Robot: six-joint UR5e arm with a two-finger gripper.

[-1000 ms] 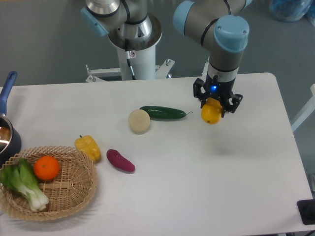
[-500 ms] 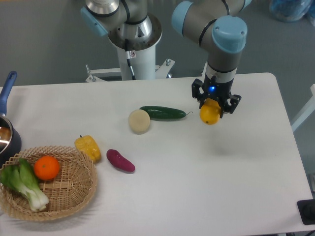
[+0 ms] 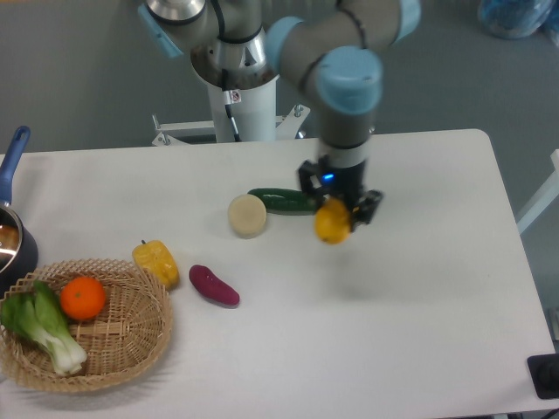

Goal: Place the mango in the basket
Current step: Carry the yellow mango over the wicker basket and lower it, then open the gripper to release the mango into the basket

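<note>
My gripper (image 3: 335,212) is shut on the mango (image 3: 332,223), a yellow-orange fruit that hangs below the fingers above the middle of the table. The cucumber lies just to its left. The basket (image 3: 131,345), a round tan wicker one, sits at the front left corner, far left of the gripper. It holds an orange (image 3: 83,298) and a green bok choy (image 3: 39,327).
A dark green cucumber (image 3: 281,201) and a pale round fruit (image 3: 247,215) lie mid-table. A yellow bell pepper (image 3: 155,263) and a purple sweet potato (image 3: 214,285) lie by the basket's right rim. A dark pot with a blue handle (image 3: 12,218) stands at the left edge.
The gripper has carried the mango left and a little toward the front, from the right part of the table to just right of the cucumber. Nothing else moved.
</note>
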